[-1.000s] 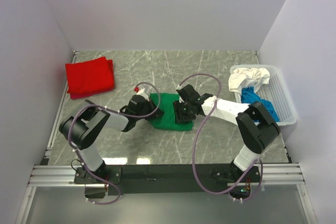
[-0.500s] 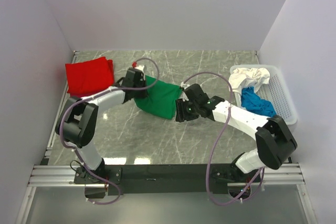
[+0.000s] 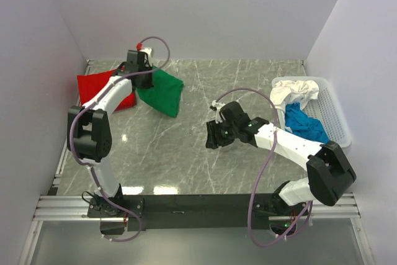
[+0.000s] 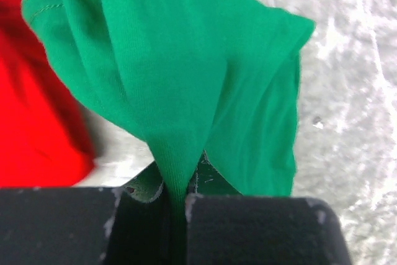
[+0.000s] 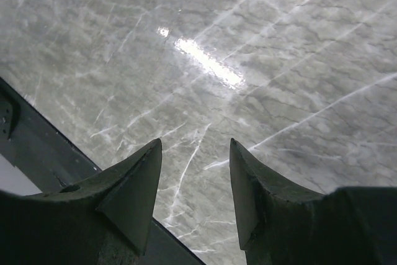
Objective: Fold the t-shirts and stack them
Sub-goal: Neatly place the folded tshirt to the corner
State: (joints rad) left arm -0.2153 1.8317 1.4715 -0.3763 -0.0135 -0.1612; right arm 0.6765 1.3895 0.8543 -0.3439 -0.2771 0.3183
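Since a moment ago your left arm has swung the green t-shirt (image 3: 160, 93) off the middle of the counter (image 3: 248, 85) toward the far left corner. Your right arm has risen a little near the centre.

The left pincer (image 3: 144, 80) is clamped tight on a gathered fold of the green cloth. The right pincer (image 5: 195, 153) stands open and empty above bare marble.

The green shirt hangs from the grip as a loose folded bundle, just beside the red t-shirt (image 3: 93, 88), which lies folded flat in that corner. From the wrist view the green cloth bunches into a narrow pleat at the jaws and fans out below, with one hemmed edge curling at the top. It looks soft and likely to slump when released.

To stack it well, carry the bundle on until it hangs squarely over the red shirt, not past its near edge. Lower it so the hanging part lands first and lies flat, then draw the grip across before you let go, so the layers don't crumple into a heap. Keep the arm clear of the red fold, or you may drag it askew.

A white t-shirt (image 3: 291, 93) and a blue t-shirt (image 3: 304, 123) wait crumpled in the white lattice basket (image 3: 335, 122) at the right.
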